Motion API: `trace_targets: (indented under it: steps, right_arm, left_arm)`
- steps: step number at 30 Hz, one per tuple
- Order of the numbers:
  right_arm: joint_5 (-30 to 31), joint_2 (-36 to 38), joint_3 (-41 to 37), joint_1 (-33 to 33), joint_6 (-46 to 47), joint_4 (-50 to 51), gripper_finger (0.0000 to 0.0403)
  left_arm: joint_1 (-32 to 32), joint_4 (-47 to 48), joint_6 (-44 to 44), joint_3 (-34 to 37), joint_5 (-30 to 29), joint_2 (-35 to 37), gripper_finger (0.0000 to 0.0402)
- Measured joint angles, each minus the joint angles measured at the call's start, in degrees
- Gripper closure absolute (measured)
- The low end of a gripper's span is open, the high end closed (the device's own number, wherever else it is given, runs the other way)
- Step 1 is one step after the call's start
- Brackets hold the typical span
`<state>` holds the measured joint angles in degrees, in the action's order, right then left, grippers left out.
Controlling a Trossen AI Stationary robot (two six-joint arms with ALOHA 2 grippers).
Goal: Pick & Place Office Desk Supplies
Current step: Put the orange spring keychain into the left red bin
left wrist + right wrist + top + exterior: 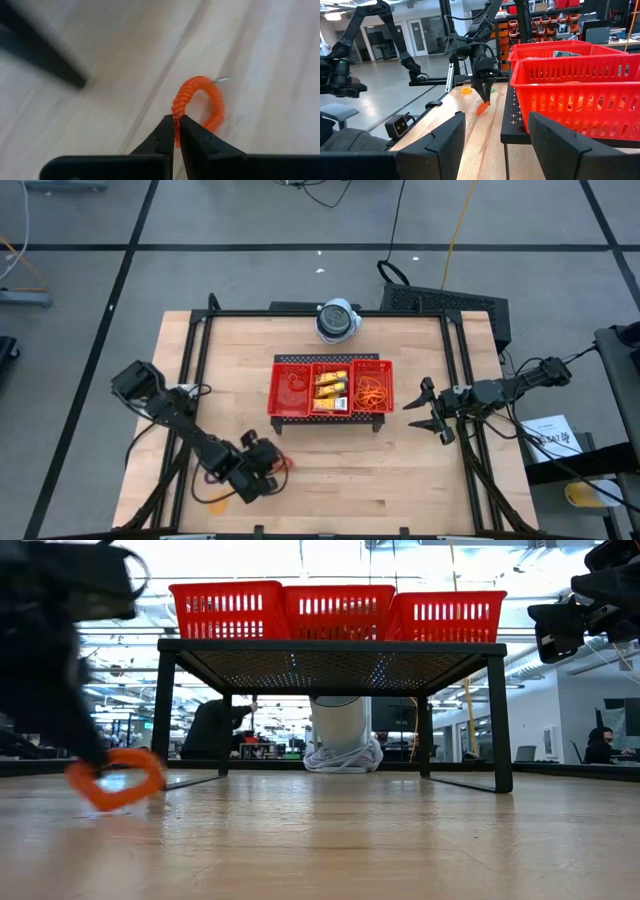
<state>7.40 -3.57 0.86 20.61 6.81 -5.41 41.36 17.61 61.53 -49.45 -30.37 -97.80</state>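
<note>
Orange coil ring [200, 105] pinched in left claw [176, 122].

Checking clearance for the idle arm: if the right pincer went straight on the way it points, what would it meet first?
Probably the red tray and its dark stand, close ahead of the open right pincer. Depth is unclear; it might pass alongside the stand over bare table.

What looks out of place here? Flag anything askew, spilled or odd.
Nothing looks spilled or damaged. The red tray sits square on its black stand, supplies inside. One stray item is an orange coil ring on the bare wood near the table's front left, pinched by the left gripper. The right gripper waits open beside the tray.
</note>
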Motion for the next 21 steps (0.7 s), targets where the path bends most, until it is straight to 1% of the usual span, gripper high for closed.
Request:
trace_targets:
  steps: [4,7,11,14,17,21]
  right_arm:
    - [0.0,0.0,0.0,0.0,0.02,0.0,0.0197]
    - [0.0,0.0,0.01,0.0,0.01,0.01,0.0197]
    - [0.0,0.0,0.0,0.0,0.01,0.01,0.0197]
    - [0.0,0.0,0.0,0.0,0.0,0.02,0.0197]
    - [0.0,0.0,0.0,0.02,0.0,0.01,0.0197]
    - [0.0,0.0,0.02,0.01,0.0,0.0,0.0197]
  left_arm:
    - [-2.32,-8.82,-9.71,-0.09,1.61,0.04,0.0394]
    - [-3.74,-14.61,-16.47,-0.17,1.73,0.15,0.0389]
    - [-5.46,-17.76,-23.23,-0.22,1.82,0.19,0.0373]
    - [-7.01,-19.03,-26.57,-0.22,2.5,0.2,0.0375]
    - [-9.13,-21.64,-29.92,-0.22,5.59,0.21,0.0387]
    - [-11.99,-28.15,-35.36,-0.26,11.17,0.24,0.0396]
